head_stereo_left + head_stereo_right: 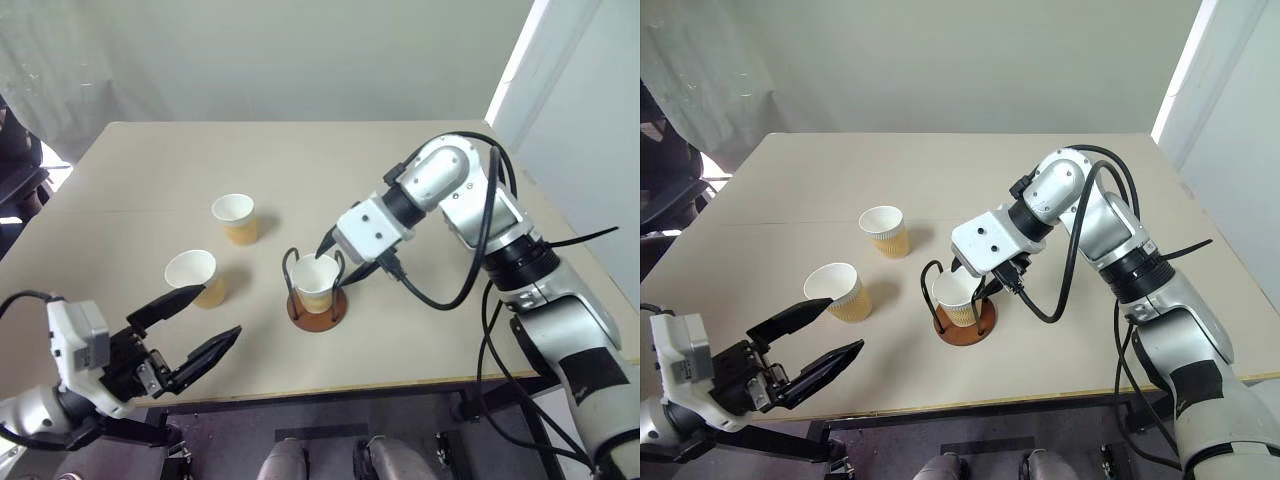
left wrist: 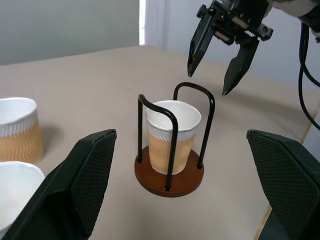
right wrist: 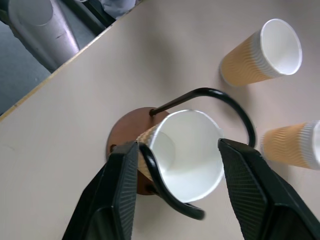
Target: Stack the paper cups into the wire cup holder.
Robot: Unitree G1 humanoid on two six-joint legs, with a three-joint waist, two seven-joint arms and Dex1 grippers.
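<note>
The wire cup holder (image 1: 318, 307), a reddish-brown disc with dark wire loops, stands near the table's middle front. One paper cup (image 2: 172, 135) sits upright inside it. My right gripper (image 2: 207, 81) hangs just above that cup's rim, open, its fingers apart and clear of the cup. Two more tan paper cups stand to the left: one (image 1: 236, 218) farther back, one (image 1: 195, 277) nearer the front. My left gripper (image 1: 218, 312) is open and empty, low at the front left, close in front of the nearer cup and pointing towards the holder.
The beige table (image 1: 150, 180) has its front edge just behind my left gripper. A dark chair (image 1: 18, 180) stands off the table's left side. The right arm's black cables (image 1: 440, 300) droop over the table beside the holder.
</note>
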